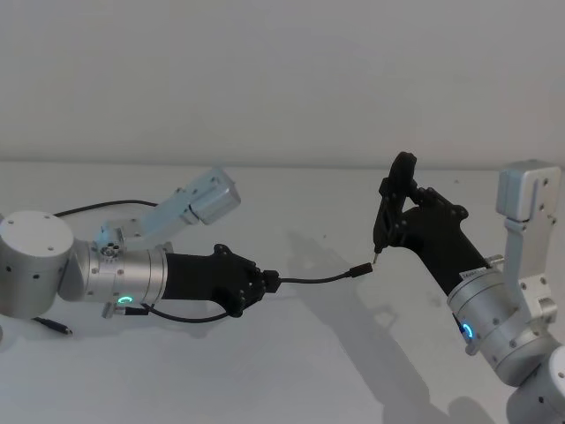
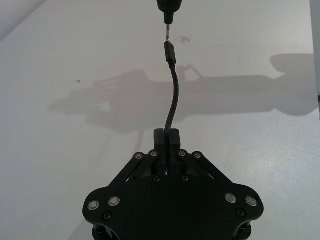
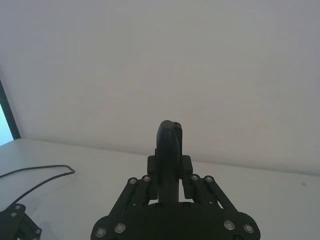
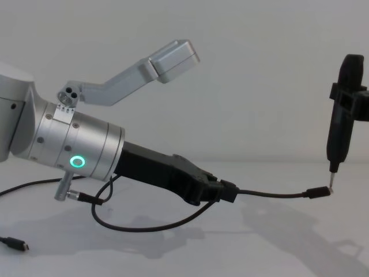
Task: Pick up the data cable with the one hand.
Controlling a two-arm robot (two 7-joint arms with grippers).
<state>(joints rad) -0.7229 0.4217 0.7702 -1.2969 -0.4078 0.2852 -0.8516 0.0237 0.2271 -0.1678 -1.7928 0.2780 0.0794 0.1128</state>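
- A plain white desk point(image 1: 291, 371) is carrying the work, with a bare pale wall rising behind it.
- Nearest, on the robot's left, the black angular two-finger left claw point(image 1: 267, 283) on its thick silver wrist with the glowing green ring is reaching low across the desk, its fingers pinched tight together on the long thin black data cable point(image 1: 318, 279).
- In the left wrist view the left claw point(image 2: 166, 136) is clamping the cord well back from the free end, and the data cable point(image 2: 173, 95) is running in a gentle curve out from between the fingers.
- From the side, the data cable point(image 4: 271, 194) is hanging clear of the desk, its long axis stretching from the left claw point(image 4: 226, 192) towards the robot's right, ending in a small plug.
- Farther along, the right claw point(image 1: 399, 201) is standing upright, closed around a narrow black pin-tipped tool point(image 4: 340, 124); its tip is sitting just above the plug, touching or nearly so.
- The left arm is already gripping the cable, so what probably remains is lifting along that axis without snagging the pin.
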